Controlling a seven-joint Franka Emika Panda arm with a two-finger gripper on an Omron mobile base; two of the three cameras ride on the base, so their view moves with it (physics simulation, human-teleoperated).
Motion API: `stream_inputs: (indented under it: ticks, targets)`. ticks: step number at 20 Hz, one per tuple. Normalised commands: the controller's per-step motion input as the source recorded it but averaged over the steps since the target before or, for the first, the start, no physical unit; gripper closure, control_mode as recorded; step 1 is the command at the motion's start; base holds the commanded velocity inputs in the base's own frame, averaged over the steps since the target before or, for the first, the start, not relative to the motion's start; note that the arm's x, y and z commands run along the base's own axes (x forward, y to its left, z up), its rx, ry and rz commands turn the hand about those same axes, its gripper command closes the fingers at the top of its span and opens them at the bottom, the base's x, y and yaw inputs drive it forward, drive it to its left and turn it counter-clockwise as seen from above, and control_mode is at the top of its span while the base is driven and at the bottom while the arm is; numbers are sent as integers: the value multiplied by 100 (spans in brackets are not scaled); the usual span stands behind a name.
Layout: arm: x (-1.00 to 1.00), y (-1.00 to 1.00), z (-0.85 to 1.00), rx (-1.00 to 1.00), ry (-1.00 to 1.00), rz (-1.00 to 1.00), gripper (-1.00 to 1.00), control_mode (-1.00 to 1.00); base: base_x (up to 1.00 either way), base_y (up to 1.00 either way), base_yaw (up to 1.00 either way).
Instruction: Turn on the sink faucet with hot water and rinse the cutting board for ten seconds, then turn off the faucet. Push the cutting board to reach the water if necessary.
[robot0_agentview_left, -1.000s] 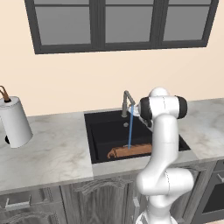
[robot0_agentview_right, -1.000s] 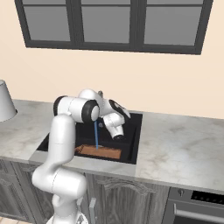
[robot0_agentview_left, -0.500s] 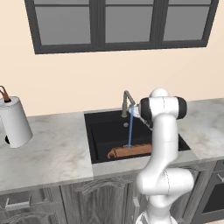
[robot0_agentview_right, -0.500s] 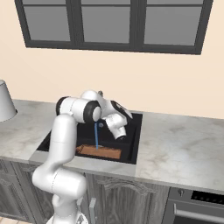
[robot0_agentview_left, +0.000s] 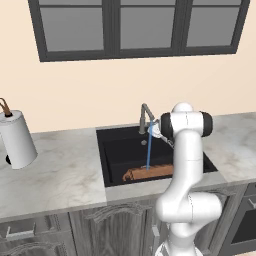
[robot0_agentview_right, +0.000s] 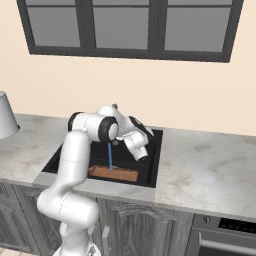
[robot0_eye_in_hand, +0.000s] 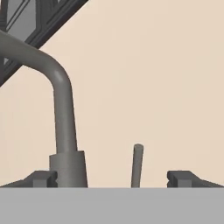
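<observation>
Little has changed since a second ago: the arm's elbow has shifted only slightly beside the tap, and the stream and the board lie as they did. Water (robot0_agentview_left: 148, 152) runs as a thin light-blue vertical line from the spout of the sink faucet (robot0_agentview_left: 145, 116) down onto the cutting board (robot0_agentview_left: 148, 173), which lies flat along the near side of the sink (robot0_agentview_left: 112, 155), its rounded handle end toward the left in the left base view. From the right base view the same stream lands on the board near its middle, with the board close against the basin's front wall. The gripper (robot0_eye_in_hand: 113, 178) sits just beside the faucet at the back of the sink; in the hand view its jaws stand wide apart and hold nothing, the faucet's upright body rises next to the left fingertip (robot0_eye_in_hand: 43, 178), and the slim lever (robot0_eye_in_hand: 137, 165) stands between the two tips, touching neither. A white paper towel roll (robot0_agentview_left: 16, 138) stands on the marble worktop (robot0_agentview_left: 60, 172) well to the left of the sink.
</observation>
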Motion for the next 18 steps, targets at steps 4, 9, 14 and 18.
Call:
stream_inputs:
  ticks: [4,9,14,18]
  targets:
    - [0,0,0,-9,-11,7,-100,-100,0,0,0]
    - [3,0,-1,-10,-13,9,-100,-100,0,0,0]
    - [6,0,0,-1,4,3,-100,-100,0,0,0]
    - [0,3,0,0,5,1,-100,-100,0,0,0]
